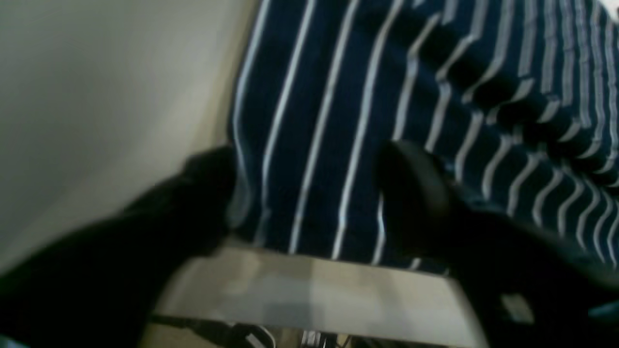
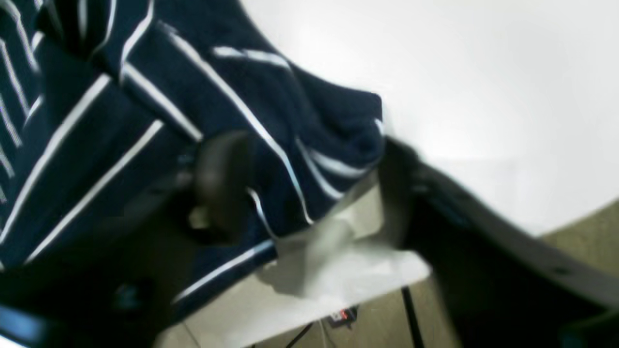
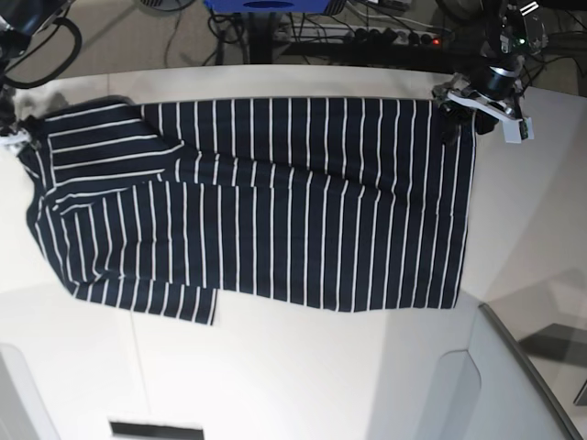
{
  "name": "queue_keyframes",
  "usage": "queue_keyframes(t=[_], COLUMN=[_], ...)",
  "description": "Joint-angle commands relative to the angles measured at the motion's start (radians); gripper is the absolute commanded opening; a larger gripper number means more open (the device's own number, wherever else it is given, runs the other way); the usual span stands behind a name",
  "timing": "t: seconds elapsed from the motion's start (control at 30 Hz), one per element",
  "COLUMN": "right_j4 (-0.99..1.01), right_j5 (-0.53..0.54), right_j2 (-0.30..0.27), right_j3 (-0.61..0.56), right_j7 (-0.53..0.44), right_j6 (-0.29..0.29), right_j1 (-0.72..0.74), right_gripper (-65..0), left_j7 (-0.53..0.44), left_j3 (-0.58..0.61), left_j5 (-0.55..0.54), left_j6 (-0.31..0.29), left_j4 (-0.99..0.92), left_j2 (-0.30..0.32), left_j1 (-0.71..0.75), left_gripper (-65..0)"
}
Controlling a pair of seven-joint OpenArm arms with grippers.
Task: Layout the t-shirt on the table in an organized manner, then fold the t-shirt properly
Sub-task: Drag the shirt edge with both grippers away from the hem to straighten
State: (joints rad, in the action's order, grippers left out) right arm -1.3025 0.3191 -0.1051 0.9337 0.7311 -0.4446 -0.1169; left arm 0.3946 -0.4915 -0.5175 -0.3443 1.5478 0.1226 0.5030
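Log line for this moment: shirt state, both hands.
t-shirt: spread flat on table, one sleeve folded in | left hand: open, straddling shirt corner | right hand: open, straddling shirt edge

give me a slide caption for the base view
Striped t-shirt spread flat on the white table, both grippers at its far corners.

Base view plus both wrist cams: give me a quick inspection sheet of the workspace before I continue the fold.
Surface: white table, bare around the shirt.
Job's things: striped t-shirt spread flat, one sleeve folded inward at the base view's left.
Clutter: nothing seen.
Grippers: left gripper open, fingers straddling the shirt's edge; right gripper open around a bunched corner.
Cables: cables and a power strip on the floor beyond the table.
Surroundings: a grey panel at the near corner.
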Motion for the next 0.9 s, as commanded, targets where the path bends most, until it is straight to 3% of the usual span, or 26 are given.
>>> queue_keyframes(t=[0.0, 0.07, 0.17, 0.3, 0.37, 0.67, 0.73, 0.87], right_j4=[-0.052, -0.127, -0.236, -0.269, -0.237, -0.125, -0.125, -0.125], right_j5=[0.012, 0.010, 0.010, 0.008, 0.005, 0.005, 0.007, 0.008], right_j2=[-0.012, 0.017, 0.048, 0.114, 0.143, 0.146, 0.146, 0.147], right_j3=[0.026, 0.055, 0.064, 0.071, 0.072, 0.064, 0.064, 0.063], right_j7=[-0.002, 0.023, 0.068, 0.138, 0.130, 0.072, 0.074, 0.075], right_j6=[-0.001, -0.001, -0.015, -0.130, -0.136, -0.136, -0.138, -0.141], right_j1=[0.000, -0.008, -0.051, -0.065, -0.065, -0.059, -0.059, -0.051], right_gripper=[-18.3, -14.7, -14.7, -14.9, -14.9, -15.3, -19.7, -36.2], left_j7=[-0.021, -0.021, -0.021, -0.021, -0.021, -0.021, -0.021, -0.021], left_j3=[-0.039, -0.100, -0.195, -0.252, -0.264, -0.275, -0.275, -0.273], left_j5=[-0.010, -0.010, -0.008, -0.008, -0.008, -0.008, -0.008, -0.008], left_j6=[-0.006, -0.006, -0.006, -0.009, -0.011, -0.011, -0.011, -0.011], left_j4=[0.030, 0.049, 0.070, 0.085, 0.078, 0.079, 0.078, 0.078], left_j2=[0.010, -0.002, -0.008, -0.001, 0.001, -0.005, -0.005, -0.005], left_j1=[0.015, 0.013, 0.012, 0.018, 0.016, 0.019, 0.019, 0.019], left_gripper=[-5.4, -0.7, -0.3, -0.3, -0.3, -0.3, -0.3, -0.3])
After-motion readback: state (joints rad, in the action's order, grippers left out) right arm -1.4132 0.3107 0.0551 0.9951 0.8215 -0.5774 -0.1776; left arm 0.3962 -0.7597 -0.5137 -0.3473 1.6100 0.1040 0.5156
